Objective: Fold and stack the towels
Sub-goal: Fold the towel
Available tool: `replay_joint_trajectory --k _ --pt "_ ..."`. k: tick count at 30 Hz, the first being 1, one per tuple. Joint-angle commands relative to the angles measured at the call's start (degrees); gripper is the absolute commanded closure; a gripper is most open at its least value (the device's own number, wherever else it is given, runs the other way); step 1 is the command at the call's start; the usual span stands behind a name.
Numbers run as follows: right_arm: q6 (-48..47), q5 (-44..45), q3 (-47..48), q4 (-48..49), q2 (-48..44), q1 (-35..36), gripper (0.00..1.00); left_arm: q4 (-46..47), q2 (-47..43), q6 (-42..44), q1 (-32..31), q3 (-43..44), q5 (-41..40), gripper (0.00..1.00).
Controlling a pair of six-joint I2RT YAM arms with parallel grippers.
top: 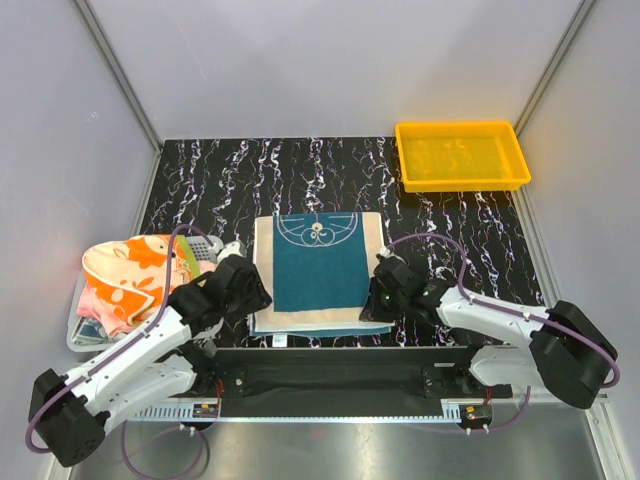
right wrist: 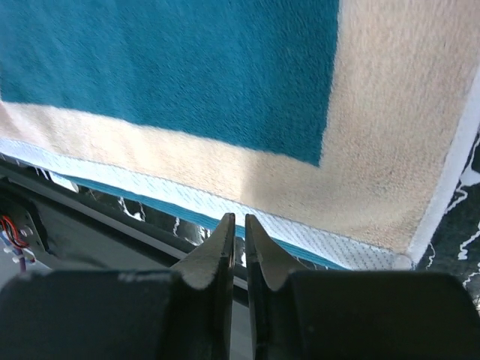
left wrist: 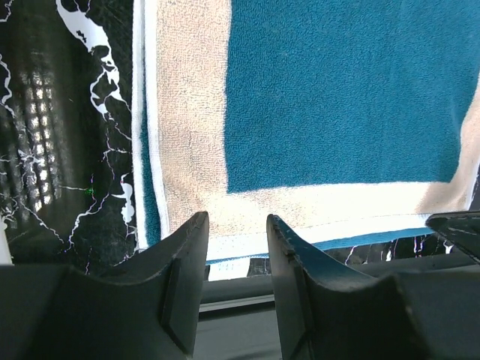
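Left fingers (left wrist: 184, 262) part-open, empty, over near-left corner of the teal towel (top: 320, 265); right fingers (right wrist: 217, 259) almost closed, nothing seen between, at its near-right hem. Towel flat mid counter (top: 450, 220), folded in half. Risk: the narrow right side slips off the hem, or either side catches both layers, giving a skewed fold
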Motion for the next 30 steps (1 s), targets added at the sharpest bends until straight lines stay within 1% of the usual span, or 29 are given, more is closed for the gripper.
replay_joint_trajectory --k 1,4,6,7,8,9,10,11,12,13,14,15,16,17,20,21,22,24,25,30 --pt "-1.4 4.4 5.0 -1.3 0.9 0.5 0.82 2.8 2.1 -0.6 -0.5 2.9 0.4 0.59" --pt "-4.6 8.1 10.8 -4.6 2.3 -0.1 0.81 5.3 4.9 -1.5 -0.8 2.7 0.5 0.59" --pt "-7.5 8.5 16.0 -6.3 4.5 -3.1 0.81 6.0 7.2 -2.1 -0.9 3.2 -1.5 0.59" --pt "-8.6 8.0 17.6 -6.5 6.0 -5.1 0.8 6.1 9.7 -2.2 -0.9 4.9 -2.6 0.57" --pt "-9.6 7.2 19.1 -6.7 7.0 -9.1 0.78 6.0 11.1 -2.2 -0.6 6.5 -4.1 0.55" --pt "-10.6 6.5 21.9 -6.6 8.0 -11.8 0.77 5.4 12.6 -2.0 -0.4 8.3 -8.5 0.52" --pt "-12.5 6.1 23.6 -6.9 10.2 -14.2 0.76 4.8 16.5 -2.0 0.0 10.6 -10.2 0.48" --pt "-13.6 6.3 27.0 -7.5 11.7 -18.3 0.73 4.9 18.3 -1.5 1.9 14.9 -11.9 0.46" --pt "-14.3 6.2 28.8 -7.7 13.3 -20.3 0.71 5.3 20.5 0.3 3.0 17.4 -12.5 0.46" --pt "-15.7 5.4 30.7 -7.9 16.9 -21.8 0.7 5.7 22.3 1.1 4.1 19.3 -12.8 0.45" --pt "-16.5 5.6 32.7 -8.5 18.8 -23.3 0.68 6.3 26.4 1.8 7.4 22.8 -12.5 0.45" --pt "-17.6 6.0 36.4 -8.7 20.9 -25.0 0.65 7.7 28.5 3.3 9.2 24.4 -11.9 0.45" --pt "-18.3 6.4 38.3 -8.7 24.6 -25.7 0.63 8.3 30.7 4.3 10.8 26.0 -11.4 0.45" --pt "-18.5 6.7 39.8 -9.0 26.8 -26.4 0.62 8.8 35.5 5.1 13.4 27.9 -10.6 0.45" --pt "-19.3 6.8 47.3 -9.8 34.1 -28.5 0.61 9.8 42.4 9.3 16.8 35.0 -9.6 0.45" --pt "-19.8 7.4 48.5 -10.0 35.7 -28.6 0.6 9.3 46.6 11.1 17.2 38.4 -9.6 0.45" --pt "-20.0 7.6 49.5 -10.1 38.5 -29.1 0.58 9.3 48.4 12.1 17.6 39.9 -9.3 0.46" --pt "-20.3 6.8 51.9 -9.8 40.8 -29.7 0.56 7.8 53.6 13.6 18.6 43.9 -10.3 0.46" --pt "-20.2 6.0 52.3 -9.2 42.4 -30.6 0.53 7.8 54.7 14.0 19.3 44.6 -10.4 0.45" --pt "-19.8 3.2 55.1 -7.0 45.9 -32.3 0.48 10.3 59.9 14.4 22.0 46.7 -6.9 0.44"
